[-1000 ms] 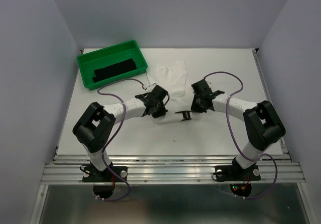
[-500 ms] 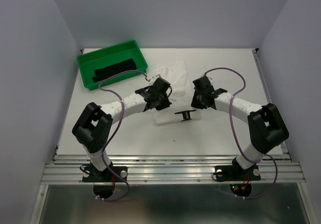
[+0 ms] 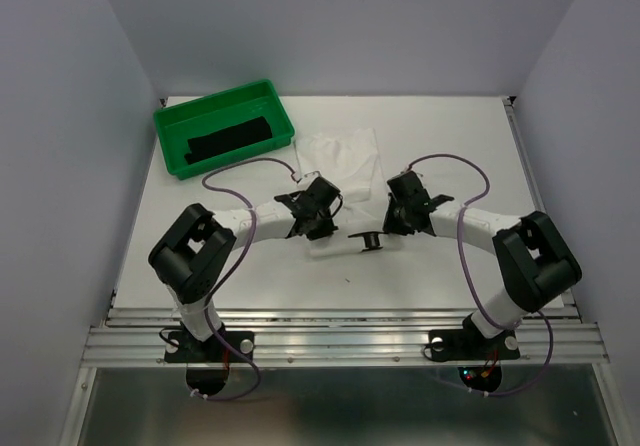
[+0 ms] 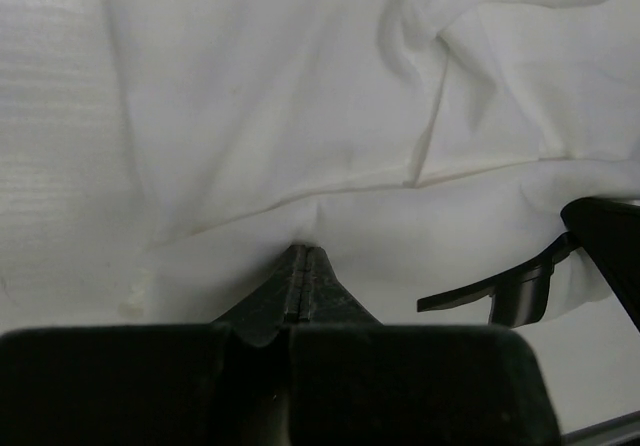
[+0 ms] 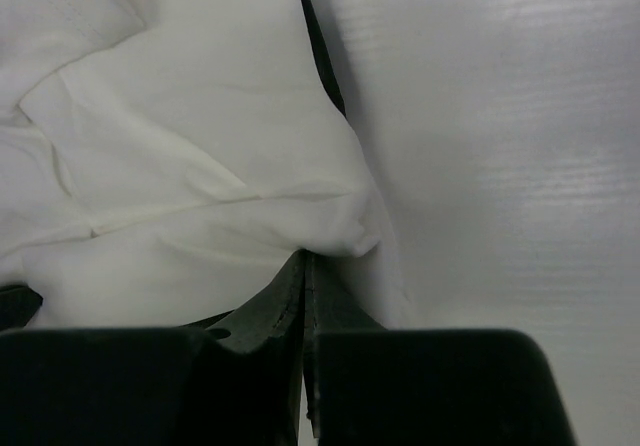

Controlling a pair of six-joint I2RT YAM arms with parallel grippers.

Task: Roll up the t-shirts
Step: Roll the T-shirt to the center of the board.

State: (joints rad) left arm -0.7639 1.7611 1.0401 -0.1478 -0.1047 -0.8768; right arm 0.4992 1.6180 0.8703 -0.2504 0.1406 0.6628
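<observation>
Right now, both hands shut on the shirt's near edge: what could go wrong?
The left hand and right hand each pinch only a thin fold of the t-shirt; it could slip out.

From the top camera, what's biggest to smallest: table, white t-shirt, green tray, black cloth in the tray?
1. the table
2. the t-shirt and the green tray: about alike; the arms hide part of the shirt
3. the black cloth
</observation>
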